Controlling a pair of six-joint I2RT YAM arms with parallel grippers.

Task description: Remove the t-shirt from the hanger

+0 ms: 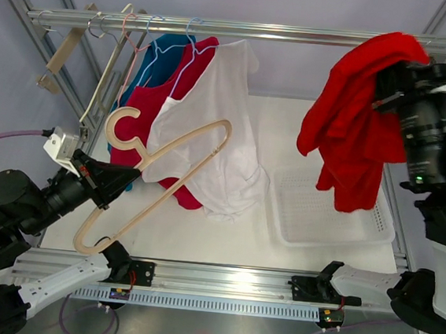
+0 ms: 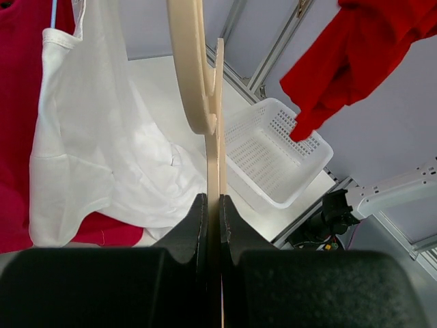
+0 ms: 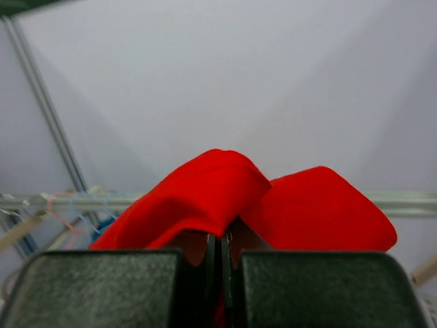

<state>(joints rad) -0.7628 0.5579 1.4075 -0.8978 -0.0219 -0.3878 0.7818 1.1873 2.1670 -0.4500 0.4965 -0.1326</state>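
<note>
Left gripper (image 1: 129,177) clamping bare hanger (image 1: 146,160), right gripper (image 1: 384,88) holding red t-shirt (image 1: 346,123)

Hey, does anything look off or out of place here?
Nothing damaged or spilled. The beige hanger is off the rail, bare and tilted in the left gripper, and the red t-shirt dangles bunched from the right gripper above the white basket.

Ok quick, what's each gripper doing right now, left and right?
Left gripper: closed, holding the beige hanger.
Right gripper: closed, holding the red t-shirt.
</note>
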